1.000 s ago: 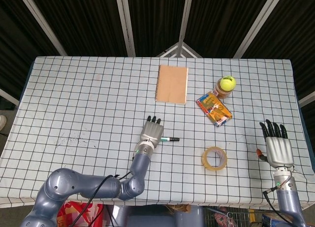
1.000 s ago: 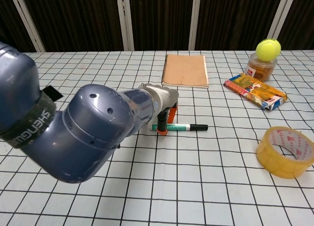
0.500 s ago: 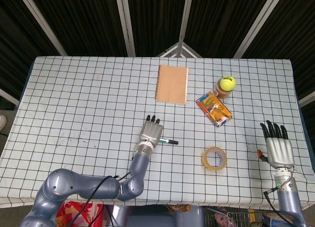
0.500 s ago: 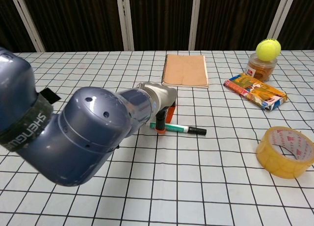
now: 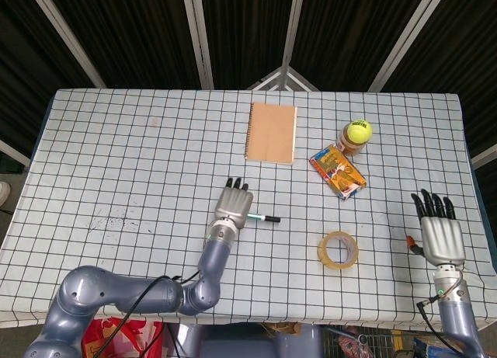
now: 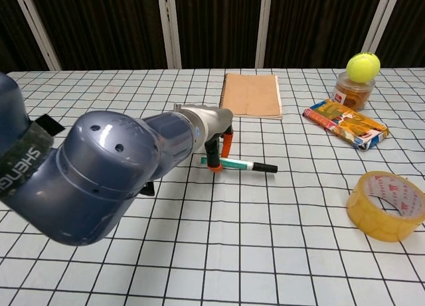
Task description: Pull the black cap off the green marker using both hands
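I see the green marker (image 6: 234, 164) held in my left hand, just being lifted off the checked tabletop (image 5: 116, 156), near its middle: a slim green barrel with a pale label and the black cap (image 6: 267, 168) seated on its end pointing toward my right side. My left hand (image 5: 233, 205) is down over the marker's uncapped end, its orange-tipped fingers (image 6: 214, 165) pinching the barrel there. My right hand (image 5: 440, 232) is well apart near the tabletop's right edge, palm down, fingers straight and slightly spread, holding nothing. A yellow tape roll (image 5: 338, 249) lies between marker and right hand.
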Available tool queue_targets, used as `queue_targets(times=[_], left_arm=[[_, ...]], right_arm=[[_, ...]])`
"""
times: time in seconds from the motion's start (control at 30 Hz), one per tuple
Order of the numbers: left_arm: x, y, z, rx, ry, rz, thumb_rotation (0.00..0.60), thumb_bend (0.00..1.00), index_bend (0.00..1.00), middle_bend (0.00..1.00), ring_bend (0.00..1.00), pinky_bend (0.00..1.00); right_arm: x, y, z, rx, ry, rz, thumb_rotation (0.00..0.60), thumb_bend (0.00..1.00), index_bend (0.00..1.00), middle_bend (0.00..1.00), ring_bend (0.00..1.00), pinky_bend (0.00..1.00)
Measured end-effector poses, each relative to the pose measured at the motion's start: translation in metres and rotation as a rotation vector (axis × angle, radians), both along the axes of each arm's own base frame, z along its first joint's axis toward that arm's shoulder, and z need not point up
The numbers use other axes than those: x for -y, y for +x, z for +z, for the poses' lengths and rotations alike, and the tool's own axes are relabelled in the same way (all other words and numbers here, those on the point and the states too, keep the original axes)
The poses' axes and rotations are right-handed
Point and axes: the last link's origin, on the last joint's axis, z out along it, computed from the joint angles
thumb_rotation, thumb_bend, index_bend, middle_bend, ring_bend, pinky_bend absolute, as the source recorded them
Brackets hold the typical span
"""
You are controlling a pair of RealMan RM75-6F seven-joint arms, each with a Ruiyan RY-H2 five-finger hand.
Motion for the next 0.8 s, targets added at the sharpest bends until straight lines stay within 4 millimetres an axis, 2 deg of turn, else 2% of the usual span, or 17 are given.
queue_targets(times=[0.27, 0.43, 0.63, 0.8], left_arm=[[-0.003, 0.001, 0.008, 0.079, 0.035, -0.009, 0.6, 0.51, 0.57, 0.16, 0.0, 0.0], [-0.005, 0.007, 0.018, 0.11, 0.063, -0.032, 0.6, 0.51, 0.57, 0.16, 0.0, 0.0], [-0.003, 0.022, 0.036, 0.14, 0.1, -0.06, 0.6, 0.51, 0.58, 0.17, 0.0, 0.0], [0.0, 0.036, 0.05, 0.149, 0.127, -0.087, 0.6, 0.51, 0.58, 0.17, 0.0, 0.0]], right_arm=[[0.007, 0.011, -0.003, -0.008, 0.004, 0.022, 0.6, 0.3, 0.11, 0.03, 0.0, 0.04], [0.015, 0.026, -0.007, 0.02, 0.003, 0.047, 0.6, 0.3, 0.13, 0.03, 0.0, 0.04], [0.027, 0.055, -0.011, 0.084, 0.012, 0.088, 0.6, 0.3, 0.17, 0.03, 0.0, 0.04], [0.036, 0.089, -0.018, 0.171, 0.047, 0.116, 0.6, 0.3, 0.22, 0.03, 0.0, 0.04]])
